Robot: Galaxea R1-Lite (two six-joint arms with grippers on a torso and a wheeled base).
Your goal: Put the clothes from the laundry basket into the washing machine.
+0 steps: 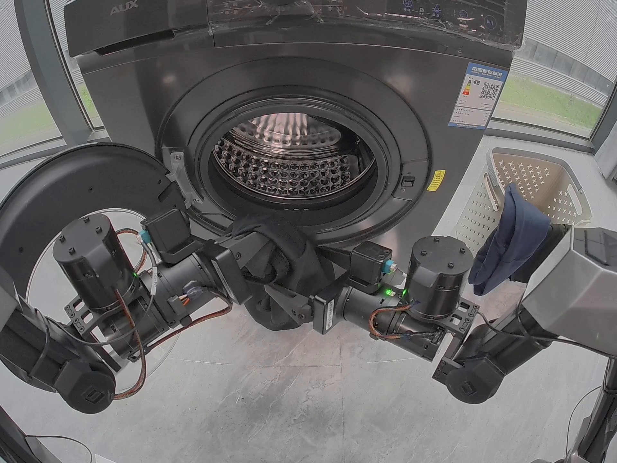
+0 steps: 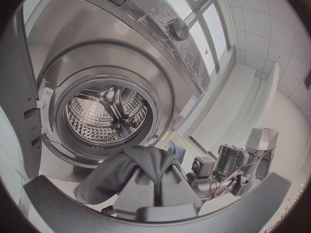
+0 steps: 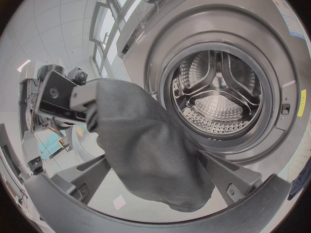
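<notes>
garment: a dark bundle (image 1: 283, 255) hanging in the air just under the lip of the washer (image 1: 385, 85), outside the drum (image 1: 292, 155).
left gripper: (image 2: 156, 194) comes in from 9 o'clock; its fingers are pinched tight on the top fold of the garment.
right gripper: (image 3: 152, 159) comes in from 4 o'clock; its fingers stand spread wide with the cloth sagging between them, not squeezing it as far as i can see.
key relation: the drum's mouth lies at 12 o'clock from the garment, up and away from the robot. the bundle's long axis runs roughly 12 to 6, its bulk drooping below both grippers. the left gripper sits higher and nearer the rim, so i'd judge it the one to carry the cloth in.
drum: lit, nothing in it that i can see.
door: (image 1: 71, 181) swung open at 9 o'clock, beside the left arm.
basket: (image 1: 546, 175) at 3 o'clock, well apart from the grippers, with a blue cloth (image 1: 511, 239) draped over its near rim.
progress: early, i'd say; this piece is not yet in.
</notes>
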